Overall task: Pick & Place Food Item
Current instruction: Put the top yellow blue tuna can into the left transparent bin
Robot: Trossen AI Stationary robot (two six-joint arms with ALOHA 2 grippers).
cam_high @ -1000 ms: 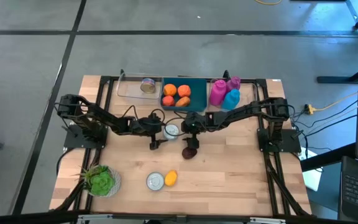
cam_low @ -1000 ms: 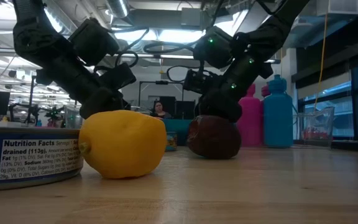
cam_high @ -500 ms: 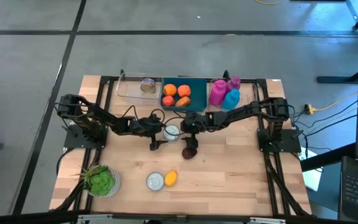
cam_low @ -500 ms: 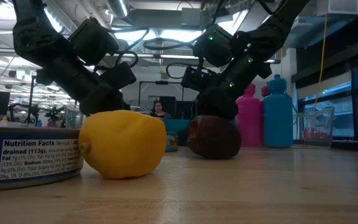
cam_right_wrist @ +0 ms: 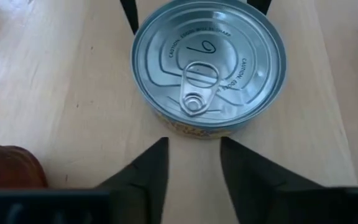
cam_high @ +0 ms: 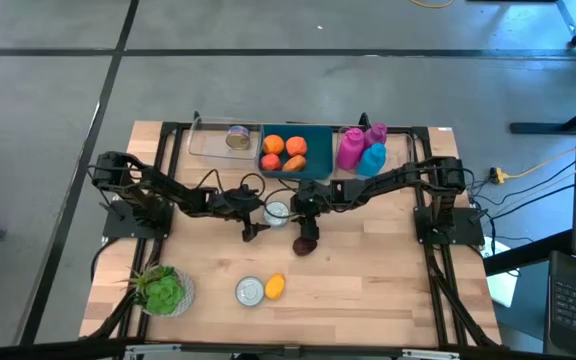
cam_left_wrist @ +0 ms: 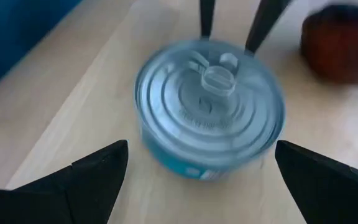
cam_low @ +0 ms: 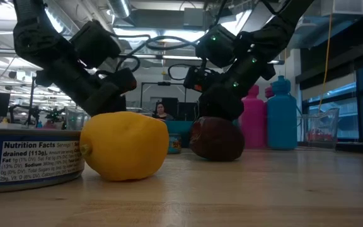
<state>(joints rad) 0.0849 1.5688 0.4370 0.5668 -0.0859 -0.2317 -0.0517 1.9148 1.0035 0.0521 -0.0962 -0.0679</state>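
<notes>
Wooden table (cam_high: 368, 280), 3 cans (cam_high: 251, 291) (1 central), lemon (cam_high: 275, 287)

The near can's label (cam_low: 30, 165) reads "Nutrition Facts" and "drained (113g)".

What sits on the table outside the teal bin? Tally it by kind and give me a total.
Cans: 3
Bottles: 3 (2 pink, 1 blue)
Yellow lemon: 1
Dark red fruit: 1
Leafy greens: 1
Total: 9
</notes>
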